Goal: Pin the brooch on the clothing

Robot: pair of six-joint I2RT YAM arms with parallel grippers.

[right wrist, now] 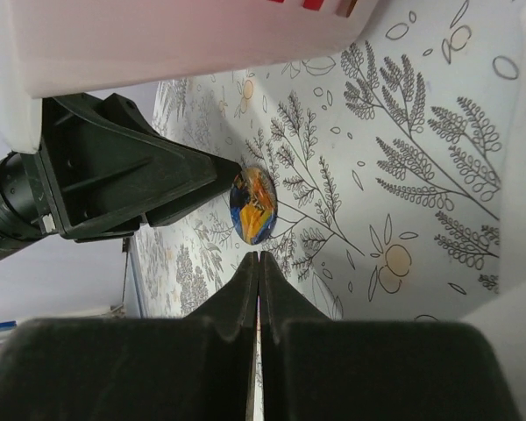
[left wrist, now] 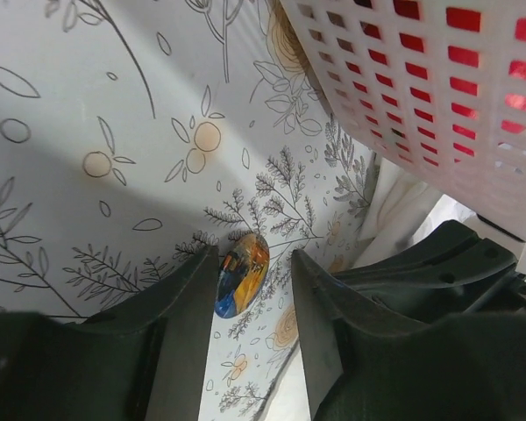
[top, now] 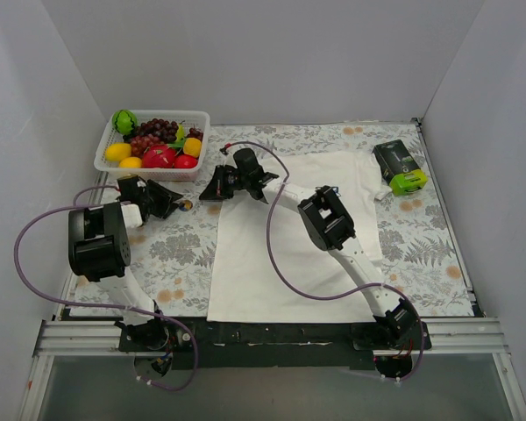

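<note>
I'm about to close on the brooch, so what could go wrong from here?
1. The brooch lies on the tablecloth, close to one finger of the open left claw and apart from the other. Closing may push or flip it rather than grip it.
2. The shut right claw points at the brooch from close by, so the two claws could collide.
3. The fruit basket stands close beside the left claw and could snag it on the lift.

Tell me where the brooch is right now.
In the top view, the brooch lies on the floral tablecloth left of the white T-shirt, just in front of the fruit basket, between the open fingers of the left end effector.
</note>
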